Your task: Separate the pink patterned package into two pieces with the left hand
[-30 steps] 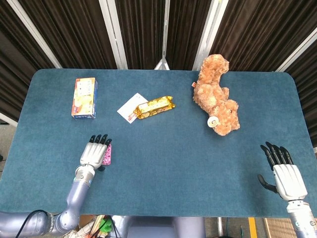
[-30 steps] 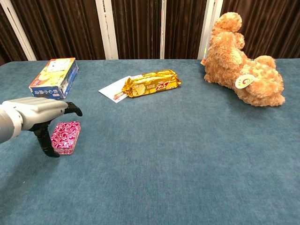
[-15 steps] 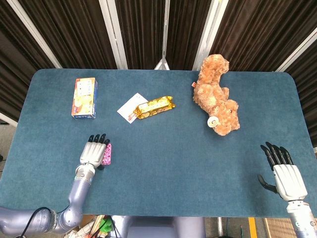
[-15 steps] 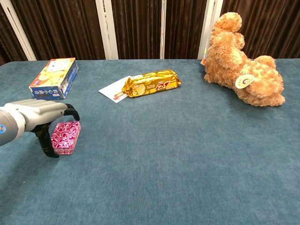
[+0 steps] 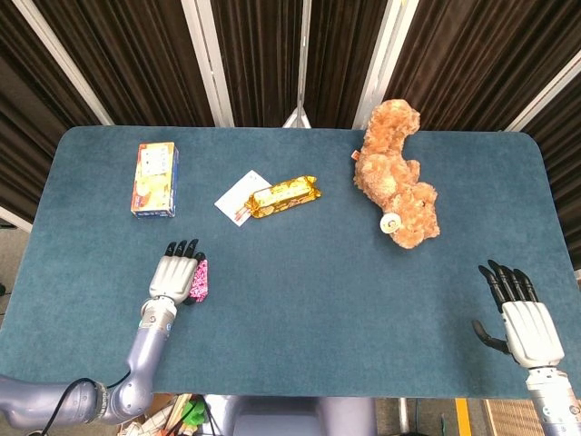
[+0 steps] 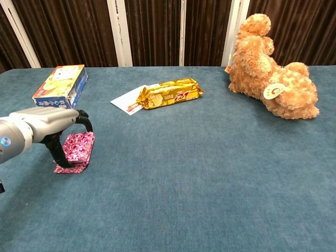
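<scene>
The pink patterned package [image 6: 80, 146] [image 5: 201, 279] lies near the table's front left. It is tipped up on its edge, and a thin pink part [image 6: 71, 168] stays flat on the cloth under it. My left hand [image 6: 48, 123] [image 5: 172, 275] grips the raised part, with its fingers [image 6: 86, 122] curled over the far side and the thumb on the near side. At the front right corner my right hand [image 5: 520, 316] rests with fingers apart, holding nothing; the chest view does not show it.
A blue and yellow snack box [image 5: 154, 178] [image 6: 60, 87] sits at the back left. In the middle back a gold biscuit pack [image 5: 285, 196] [image 6: 169, 92] lies on a white card [image 5: 238, 195]. A brown teddy bear [image 5: 396, 177] [image 6: 273, 73] lies back right.
My left hand has closed on the pink package and tilted its upper part up; before, it lay flat beside the fingers. The right hand has not moved.
</scene>
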You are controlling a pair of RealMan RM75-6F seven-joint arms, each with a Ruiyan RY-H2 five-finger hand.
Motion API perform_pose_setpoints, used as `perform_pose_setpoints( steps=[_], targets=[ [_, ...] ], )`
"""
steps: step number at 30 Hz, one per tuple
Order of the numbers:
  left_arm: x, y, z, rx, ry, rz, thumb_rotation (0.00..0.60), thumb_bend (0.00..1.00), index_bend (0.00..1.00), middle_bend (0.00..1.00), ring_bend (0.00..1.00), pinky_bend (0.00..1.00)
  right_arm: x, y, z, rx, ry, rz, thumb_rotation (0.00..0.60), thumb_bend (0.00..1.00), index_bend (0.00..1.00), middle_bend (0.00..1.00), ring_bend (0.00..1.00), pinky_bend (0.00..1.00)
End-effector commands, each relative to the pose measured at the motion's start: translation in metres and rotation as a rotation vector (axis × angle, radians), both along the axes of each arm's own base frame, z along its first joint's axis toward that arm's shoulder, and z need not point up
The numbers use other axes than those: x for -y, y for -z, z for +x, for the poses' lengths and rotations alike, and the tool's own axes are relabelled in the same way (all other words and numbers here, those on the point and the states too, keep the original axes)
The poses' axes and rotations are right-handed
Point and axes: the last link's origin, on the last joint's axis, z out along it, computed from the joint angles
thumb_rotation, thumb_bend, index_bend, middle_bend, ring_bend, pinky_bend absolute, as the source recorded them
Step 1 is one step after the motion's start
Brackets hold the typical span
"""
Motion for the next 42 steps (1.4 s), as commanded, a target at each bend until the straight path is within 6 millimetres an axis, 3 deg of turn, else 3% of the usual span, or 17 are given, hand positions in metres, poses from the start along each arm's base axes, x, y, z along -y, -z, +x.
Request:
perform_pose_setpoints(
  steps=[1,5,10,17,20,22,27,34,38,42],
  targets=[
    [0.003,-0.010,-0.002,0.013,0.016,0.014,0.600,0.49,0.53,0.00,0.00,0.06,0.000,0.000,0.000,0.000,0.001,-0.001,0.600,0.36,0.00,0.00,0.00,0.05],
    [0.007,-0.025,-0.010,0.012,0.028,0.030,0.600,0.50,0.54,0.00,0.00,0.06,0.000,0.000,0.000,0.002,0.003,-0.002,0.600,0.36,0.00,0.00,0.00,0.05],
    [0.018,-0.045,-0.035,-0.017,0.019,0.028,0.600,0.51,0.54,0.00,0.00,0.06,0.000,0.000,0.000,0.006,0.004,0.000,0.600,0.36,0.00,0.00,0.00,0.05],
    [0.031,-0.052,-0.071,-0.045,-0.035,0.000,0.600,0.50,0.53,0.00,0.00,0.06,-0.001,0.001,0.001,0.011,0.007,0.001,0.600,0.36,0.00,0.00,0.00,0.05],
    [0.033,-0.050,-0.079,-0.048,-0.044,-0.009,0.600,0.47,0.47,0.00,0.00,0.05,-0.001,0.001,0.001,0.013,0.010,0.002,0.600,0.36,0.00,0.00,0.00,0.05],
    [0.033,-0.048,-0.083,-0.055,-0.050,-0.016,0.600,0.38,0.37,0.00,0.00,0.04,-0.001,0.001,0.001,0.014,0.012,0.001,0.600,0.36,0.00,0.00,0.00,0.05],
    [0.033,-0.047,-0.087,-0.067,-0.076,-0.034,0.600,0.24,0.19,0.00,0.00,0.02,-0.001,0.000,0.001,0.017,0.014,0.000,0.600,0.36,0.00,0.00,0.00,0.05],
    [0.032,-0.054,-0.087,-0.104,-0.092,-0.048,0.600,0.20,0.07,0.00,0.00,0.00,-0.001,0.000,0.001,0.019,0.012,0.000,0.600,0.36,0.00,0.00,0.00,0.05],
    [0.029,-0.059,-0.082,-0.103,-0.099,-0.050,0.600,0.20,0.05,0.00,0.00,0.00,-0.001,0.000,0.001,0.020,0.013,-0.001,0.600,0.36,0.00,0.00,0.00,0.05],
    [0.026,-0.061,-0.072,-0.082,-0.097,-0.047,0.600,0.20,0.09,0.00,0.00,0.00,-0.001,0.000,0.001,0.021,0.013,-0.001,0.600,0.36,0.00,0.00,0.00,0.05]
  ],
)
